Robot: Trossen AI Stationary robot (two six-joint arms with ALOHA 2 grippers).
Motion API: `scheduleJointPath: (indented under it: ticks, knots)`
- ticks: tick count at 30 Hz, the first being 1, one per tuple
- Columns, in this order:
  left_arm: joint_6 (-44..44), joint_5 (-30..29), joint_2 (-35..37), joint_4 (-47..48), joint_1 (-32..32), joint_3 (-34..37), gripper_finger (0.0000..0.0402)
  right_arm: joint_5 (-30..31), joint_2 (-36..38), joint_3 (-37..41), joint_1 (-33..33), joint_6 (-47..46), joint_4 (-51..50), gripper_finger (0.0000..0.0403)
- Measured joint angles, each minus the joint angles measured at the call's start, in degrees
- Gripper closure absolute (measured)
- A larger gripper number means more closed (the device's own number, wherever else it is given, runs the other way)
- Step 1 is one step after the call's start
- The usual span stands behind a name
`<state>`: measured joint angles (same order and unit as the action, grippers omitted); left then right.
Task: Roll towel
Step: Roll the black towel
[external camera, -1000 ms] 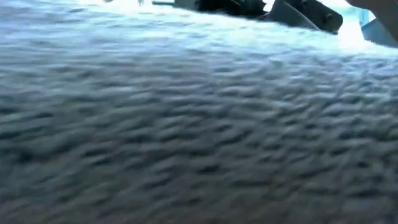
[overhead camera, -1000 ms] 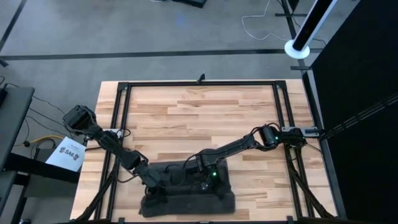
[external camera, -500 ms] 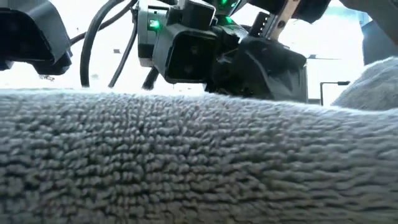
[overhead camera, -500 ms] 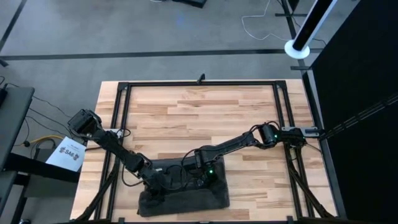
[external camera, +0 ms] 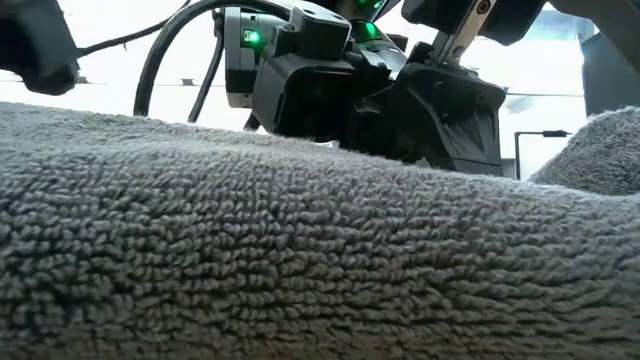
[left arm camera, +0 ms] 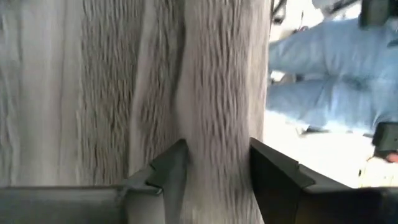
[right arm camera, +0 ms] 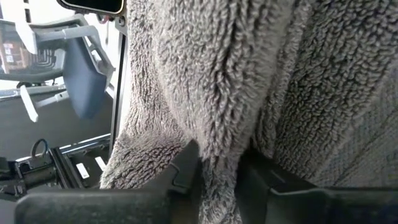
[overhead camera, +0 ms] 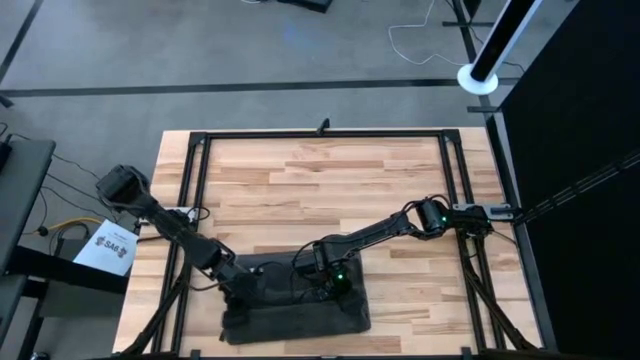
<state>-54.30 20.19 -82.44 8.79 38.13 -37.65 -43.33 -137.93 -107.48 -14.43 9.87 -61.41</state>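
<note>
- since a second ago, barely changed at the near edge of the tabletop (overhead camera: 300,180): towel (overhead camera: 295,318), still bunched in a thick fold there.
- clamped on a ridge of towel at its right part: right pincer (right arm camera: 217,165).
- clamped on a ridge at its left part: left pincer (left arm camera: 214,168).
- judged mid-roll; next, turning the gripped fold over evenly, both sides level.

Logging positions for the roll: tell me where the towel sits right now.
In the high view the towel lies bunched at the table's near edge, slightly left of centre, with the left gripper and right gripper each shut on a ridge across its middle.
</note>
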Motion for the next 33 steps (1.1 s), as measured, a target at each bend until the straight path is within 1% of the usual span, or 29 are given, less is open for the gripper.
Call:
scheduleJointPath:
  ticks: [2, 4, 8, 11, 15, 17, 19, 21, 23, 24, 25, 27, 30, 33]
  knots:
    - [-0.17, -0.05, 0.88, 2.3, 1.22, 0.0, 0.0257, 0.02, 0.0, 0.0, 0.15, -0.01, 0.13, 0.0334]
    - [-0.12, -0.52, 1.23, 2.38, 2.41, -0.04, 0.0256, 0.04, 0.0, 0.0, 0.19, 0.02, 0.21, 0.0333]
    - [1.66, -3.51, 0.73, 1.65, 5.35, -0.17, 0.0256, 0.04, 0.0, 0.0, 0.26, 0.02, 0.38, 0.0332]
    - [1.29, -3.8, -0.57, 2.81, 6.5, -0.16, 0.0255, 0.04, 0.0, 0.0, 0.3, 0.02, 0.5, 0.0331]
    - [1.35, -3.74, -1.21, 1.32, 7.17, -0.17, 0.0258, 0.07, -0.02, -0.02, 0.3, 0.04, 0.55, 0.0331]
    - [2.15, -2.43, -1.21, -0.51, 7.17, -0.17, 0.0269, 0.07, -0.02, -0.02, 0.3, 0.1, 0.55, 0.0331]
    - [3.31, -0.12, -1.21, -2.73, 7.15, -0.17, 0.0289, -0.61, -0.02, -0.02, 0.3, 0.72, 0.46, 0.0337]
    - [4.14, 2.32, -1.2, -5.11, 7.15, -0.17, 0.0323, -2.85, -0.11, -0.02, 0.3, 2.19, 0.21, 0.0354]
    - [4.3, 4.09, -1.19, -6.64, 7.12, -0.17, 0.0365, -4.2, -0.13, -0.02, 0.11, 3.29, -0.39, 0.0383]
    - [3.94, 4.83, -1.18, -7.29, 7.04, -0.17, 0.0382, -4.77, -0.13, -0.03, -0.12, 3.92, -0.97, 0.0391]
    - [3.22, 5.35, -0.92, -7.83, 6.83, -0.17, 0.039, -5.28, -0.13, -0.1, -0.43, 4.1, -1.85, 0.0394]
    - [2.29, 5.43, 0.11, -9.76, 6.39, -0.17, 0.0391, -6.68, -0.13, -0.13, -1.04, 4.74, -4.62, 0.0394]
    - [1.05, 5.36, 2.78, -13.37, 5.68, -0.22, 0.0391, -11.51, -0.13, -0.13, -1.54, 7.01, -9.08, 0.0395]
    - [1.46, 5.87, 5.38, -13.79, 4.24, -0.24, 0.0391, -14.84, -0.13, -0.15, -2.23, 7.34, -9.99, 0.0395]
